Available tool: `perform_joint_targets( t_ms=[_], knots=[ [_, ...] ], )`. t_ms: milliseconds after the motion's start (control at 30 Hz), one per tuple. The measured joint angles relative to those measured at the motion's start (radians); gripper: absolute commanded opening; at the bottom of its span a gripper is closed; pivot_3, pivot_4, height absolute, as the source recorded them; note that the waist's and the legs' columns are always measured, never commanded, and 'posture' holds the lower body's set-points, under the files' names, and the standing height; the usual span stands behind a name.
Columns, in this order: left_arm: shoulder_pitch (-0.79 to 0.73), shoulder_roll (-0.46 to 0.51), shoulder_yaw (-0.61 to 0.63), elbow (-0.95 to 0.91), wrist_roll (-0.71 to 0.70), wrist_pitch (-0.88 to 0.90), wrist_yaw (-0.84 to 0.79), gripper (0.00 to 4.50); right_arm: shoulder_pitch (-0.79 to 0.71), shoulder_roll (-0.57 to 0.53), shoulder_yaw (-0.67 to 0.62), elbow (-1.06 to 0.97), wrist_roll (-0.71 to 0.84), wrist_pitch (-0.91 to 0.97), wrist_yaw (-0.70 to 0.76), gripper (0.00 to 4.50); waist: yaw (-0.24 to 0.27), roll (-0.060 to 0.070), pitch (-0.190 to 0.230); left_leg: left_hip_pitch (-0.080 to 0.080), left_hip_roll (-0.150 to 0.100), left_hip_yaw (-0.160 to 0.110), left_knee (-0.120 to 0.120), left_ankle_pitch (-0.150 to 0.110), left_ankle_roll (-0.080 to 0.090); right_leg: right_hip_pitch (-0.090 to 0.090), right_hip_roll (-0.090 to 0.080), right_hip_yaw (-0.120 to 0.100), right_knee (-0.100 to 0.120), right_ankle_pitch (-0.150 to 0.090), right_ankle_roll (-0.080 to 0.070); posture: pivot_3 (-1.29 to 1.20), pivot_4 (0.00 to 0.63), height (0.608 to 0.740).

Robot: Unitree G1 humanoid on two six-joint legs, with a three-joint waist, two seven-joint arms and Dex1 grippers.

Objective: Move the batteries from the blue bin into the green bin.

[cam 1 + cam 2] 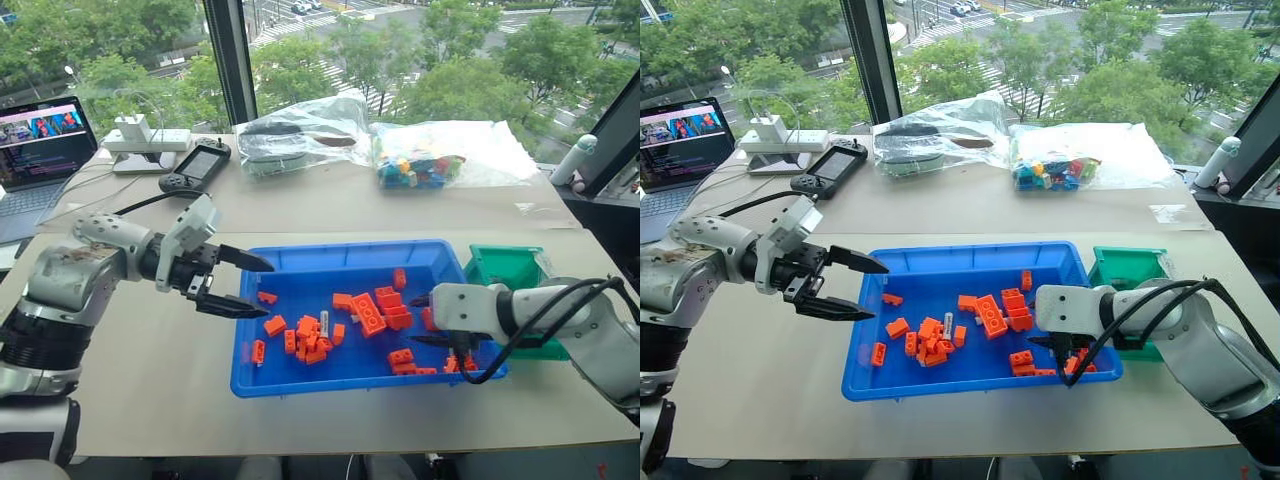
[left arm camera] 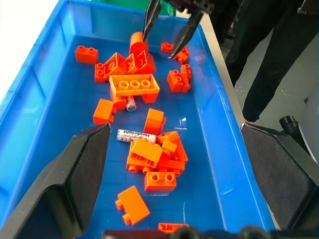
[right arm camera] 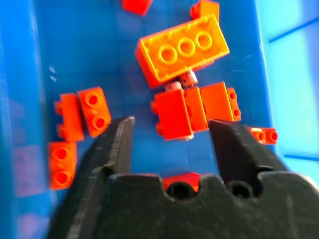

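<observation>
Where orange bricks lie, three batteries (image 2: 135,135).

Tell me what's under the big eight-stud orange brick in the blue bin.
A battery pokes out from beneath the eight-stud brick in the blue bin, only one end showing; the rest is covered. A second battery lies apart, mostly exposed beside an orange brick pile.

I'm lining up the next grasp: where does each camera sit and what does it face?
Head stereo pair: looks down over both arms at the blue bin and green bin.
Left wrist: along its open fingers at a battery among orange bricks; shares the right gripper.
Right wrist: between its fingers, on bricks.
</observation>
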Motion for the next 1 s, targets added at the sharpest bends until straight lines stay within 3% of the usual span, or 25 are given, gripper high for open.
perform_joint_targets(
  t_ms=[500,667,1000],
  knots=[
    [0.032,0.009,0.023,-0.018,0.009,-0.002,0.011,4.5,-0.007,0.114,0.088,0.152,-0.168,-0.141,0.02,2.45,0.0,0.0,0.0,0.0,0.0,0.0,0.0,0.0,0.0,0.0,0.0,0.0,0.0,0.0,0.0,0.0,0.15,0.74],
    [0.037,0.015,0.032,-0.03,0.008,-0.001,0.011,4.5,-0.013,0.148,0.099,0.177,-0.218,-0.191,0.012,1.12,0.0,0.0,0.0,0.0,0.0,0.0,0.0,0.0,0.0,0.0,0.0,0.0,0.0,0.0,0.0,0.0,0.15,0.74],
    [0.03,-0.017,0.027,-0.006,0.02,-0.025,0.012,4.5,-0.05,0.107,-0.022,0.133,-0.18,-0.194,0.048,1.05,0.002,0.0,0.0,0.0,0.0,0.0,0.001,0.0,0.0,0.0,0.0,0.0,0.0,0.0,0.0,0.0,0.15,0.74]
  ],
)
